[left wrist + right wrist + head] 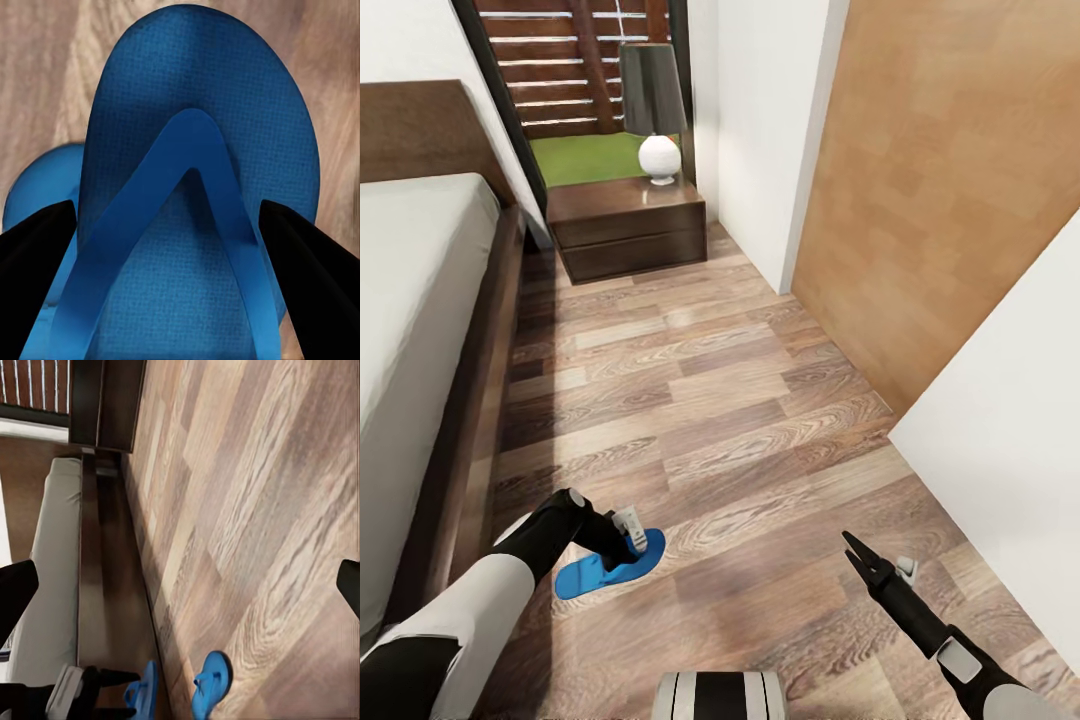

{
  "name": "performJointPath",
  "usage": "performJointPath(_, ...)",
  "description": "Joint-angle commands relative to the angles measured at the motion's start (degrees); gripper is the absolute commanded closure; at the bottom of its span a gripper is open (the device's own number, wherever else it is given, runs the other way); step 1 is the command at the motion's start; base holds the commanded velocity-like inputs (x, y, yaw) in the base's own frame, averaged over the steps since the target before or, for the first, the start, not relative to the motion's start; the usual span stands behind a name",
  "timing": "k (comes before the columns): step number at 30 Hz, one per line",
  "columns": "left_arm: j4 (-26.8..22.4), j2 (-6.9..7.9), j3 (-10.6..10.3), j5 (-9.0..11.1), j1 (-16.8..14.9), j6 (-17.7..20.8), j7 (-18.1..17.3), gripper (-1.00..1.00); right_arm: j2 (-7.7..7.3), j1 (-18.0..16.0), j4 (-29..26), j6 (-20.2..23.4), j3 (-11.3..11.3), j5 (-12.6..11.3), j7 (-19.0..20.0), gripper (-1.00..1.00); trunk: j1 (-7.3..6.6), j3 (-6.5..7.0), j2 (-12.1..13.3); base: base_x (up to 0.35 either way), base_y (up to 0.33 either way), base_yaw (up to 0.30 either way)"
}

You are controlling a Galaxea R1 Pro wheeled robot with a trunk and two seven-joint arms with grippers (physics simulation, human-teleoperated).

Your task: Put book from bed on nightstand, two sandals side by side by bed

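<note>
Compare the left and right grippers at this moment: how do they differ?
The left gripper is down at a blue sandal beside the bed, while the right gripper hangs over bare wood floor. The left gripper's fingers sit on either side of the sandal's strap, and whether they grip it is unclear. The right gripper's fingers are spread wide with nothing between them. Both have black fingers and point down at the floor.

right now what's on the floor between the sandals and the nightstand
Only bare wood-plank floor lies between the sandals and nightstand, in the head view.
</note>
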Motion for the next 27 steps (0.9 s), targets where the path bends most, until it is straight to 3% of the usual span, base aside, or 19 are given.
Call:
performJointPath(1, -0.12, -0.11, 0.27, 0.13, -0.01, 0.6, -0.09, 1.0, -0.02, -0.01, 0.01, 0.6, 0.29, -0.59, 0.16, -1.0, 0.01, -0.27, -0.03, 0.0, 0.0, 0.0)
performJointPath(9, -0.12, -0.51, 1.23, 0.27, -0.01, 0.6, 4.57, 1.0, -0.01, -0.01, 0.01, 0.6, 0.33, -0.5, 0.15, -1.0, 0.22, -2.04, -0.14, 0.0, 0.0, 0.0)
performJointPath(27, -0.12, -0.77, 1.26, 0.11, -0.01, 0.66, 5.08, 1.0, 0.0, -0.01, 0.01, 0.6, 0.38, -0.49, -0.09, -1.0, 0.68, -6.03, -0.38, 0.0, 0.0, 0.0)
